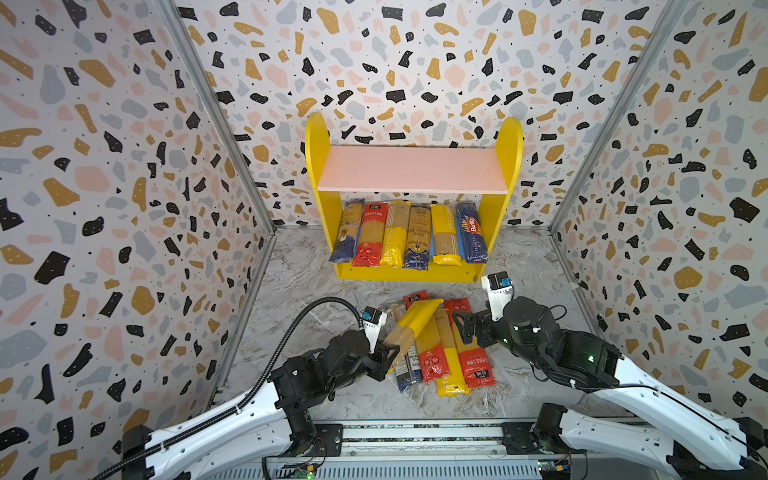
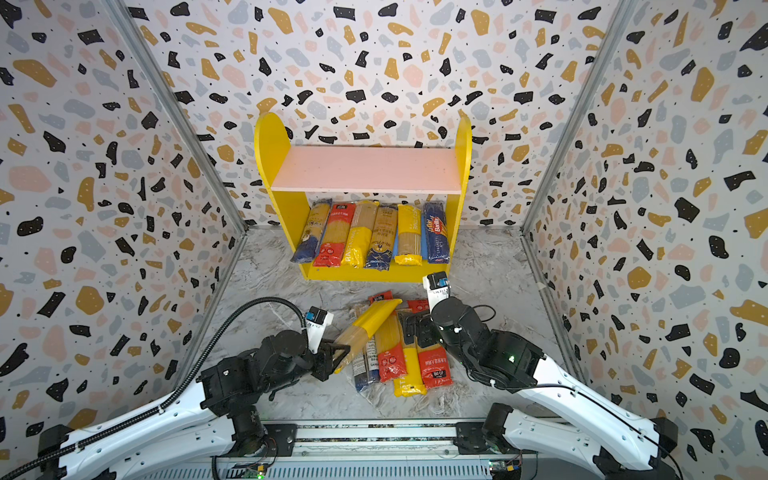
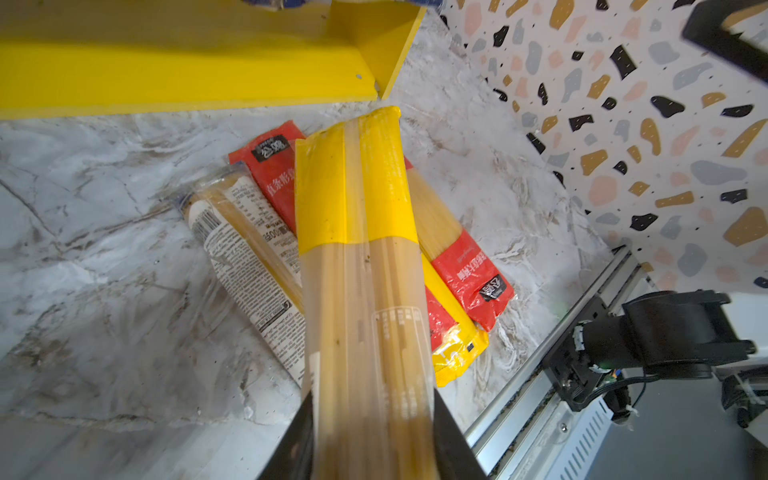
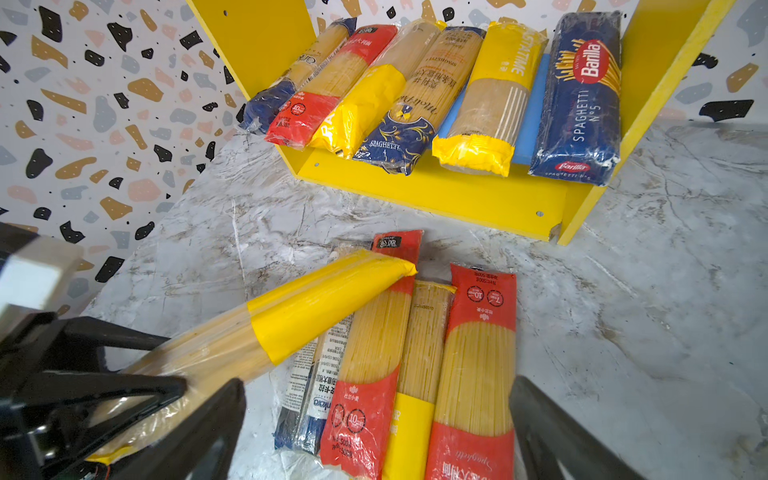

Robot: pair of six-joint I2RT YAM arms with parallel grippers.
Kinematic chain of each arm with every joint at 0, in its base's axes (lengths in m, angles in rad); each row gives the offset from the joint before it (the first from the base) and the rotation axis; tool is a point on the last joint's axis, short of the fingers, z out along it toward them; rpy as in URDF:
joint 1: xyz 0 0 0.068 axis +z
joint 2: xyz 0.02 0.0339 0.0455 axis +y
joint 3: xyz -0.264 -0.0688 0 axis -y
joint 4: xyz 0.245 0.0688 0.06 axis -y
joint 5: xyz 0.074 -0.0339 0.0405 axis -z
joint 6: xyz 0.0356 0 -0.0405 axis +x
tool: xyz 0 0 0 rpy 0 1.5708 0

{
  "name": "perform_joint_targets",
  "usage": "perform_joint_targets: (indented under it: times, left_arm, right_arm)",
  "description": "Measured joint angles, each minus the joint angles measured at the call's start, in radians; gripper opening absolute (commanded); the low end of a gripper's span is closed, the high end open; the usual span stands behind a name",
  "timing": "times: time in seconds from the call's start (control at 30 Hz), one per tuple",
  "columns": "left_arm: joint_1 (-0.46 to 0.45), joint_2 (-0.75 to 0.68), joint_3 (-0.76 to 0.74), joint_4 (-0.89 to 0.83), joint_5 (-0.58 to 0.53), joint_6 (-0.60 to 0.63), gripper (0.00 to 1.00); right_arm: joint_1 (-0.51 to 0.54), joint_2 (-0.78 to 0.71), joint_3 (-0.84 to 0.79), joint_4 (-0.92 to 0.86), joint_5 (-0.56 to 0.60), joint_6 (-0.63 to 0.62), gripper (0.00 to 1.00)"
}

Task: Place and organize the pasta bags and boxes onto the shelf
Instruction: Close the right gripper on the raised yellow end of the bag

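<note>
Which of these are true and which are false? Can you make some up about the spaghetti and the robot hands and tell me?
1. The left gripper holds a yellow-ended spaghetti pack. True.
2. The pink upper board is full of packs. False: nothing lies on it; six packs lie in a row on the blue lower board.
3. The Barilla pack lies on the table. False: it is on the shelf, at the right end of the row.
4. The right gripper is open and holds nothing. True.
5. A red pack lies on the table in front of the shelf. True.
</note>
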Motion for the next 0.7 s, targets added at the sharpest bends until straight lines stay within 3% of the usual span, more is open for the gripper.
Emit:
perform_joint_targets:
  times: [0.17, 0.4, 0.7]
  left_arm:
    - [0.000, -0.012, 0.041, -0.019, -0.014, 0.016, 0.00]
    - [0.000, -0.031, 0.066, -0.036, -0.033, 0.030, 0.00]
    - [0.000, -0.033, 0.116, -0.079, -0.043, 0.047, 0.00]
  right_arm:
    - [-0.092, 0.004, -0.068, 0.063, -0.116, 0.047, 0.99]
    - [-0.255, -0.013, -0.385, 0.317, -0.447, 0.255, 0.99]
    - [-0.263, 0.011, -0.433, 0.648, -0.704, 0.446, 0.99]
